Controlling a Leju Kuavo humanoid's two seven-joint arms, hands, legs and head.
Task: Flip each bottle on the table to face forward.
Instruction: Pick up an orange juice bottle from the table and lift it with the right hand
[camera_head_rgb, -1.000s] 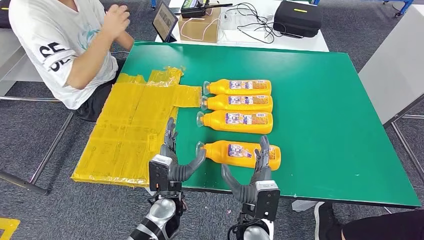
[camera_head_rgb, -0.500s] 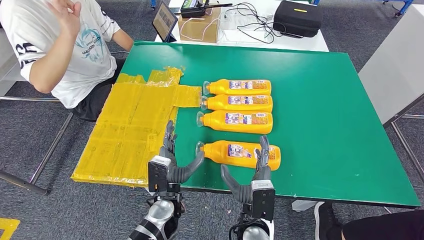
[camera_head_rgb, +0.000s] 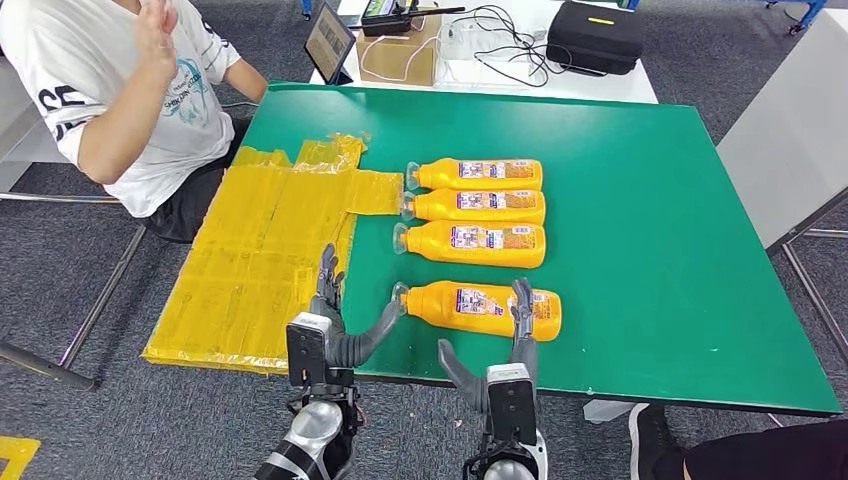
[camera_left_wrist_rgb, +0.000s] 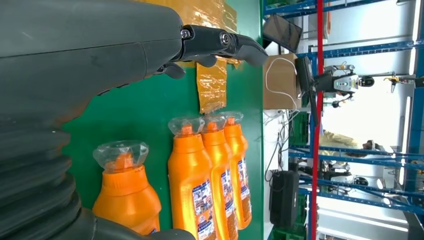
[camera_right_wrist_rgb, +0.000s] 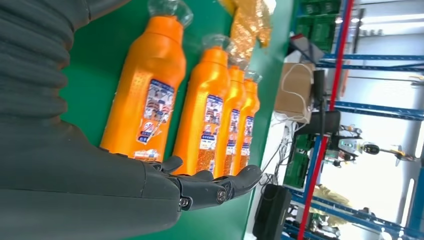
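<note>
Green table (camera_head_rgb: 640, 200) carries four orange bottles; left hand (camera_head_rgb: 335, 325) and right hand (camera_head_rgb: 505, 350) flank nearest bottle (camera_head_rgb: 480, 308), fingers spread, seemingly not gripping

Grey carpet floor (camera_head_rgb: 60, 300). White table (camera_head_rgb: 560, 80) behind green table (camera_head_rgb: 640, 200). Blue shelving (camera_left_wrist_rgb: 360, 30) beyond the white table.

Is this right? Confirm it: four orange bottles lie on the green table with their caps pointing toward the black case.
Not quite. The four orange bottles do lie on the green table, but the head view shows their caps pointing toward the yellow sheet, not the black case.
</note>
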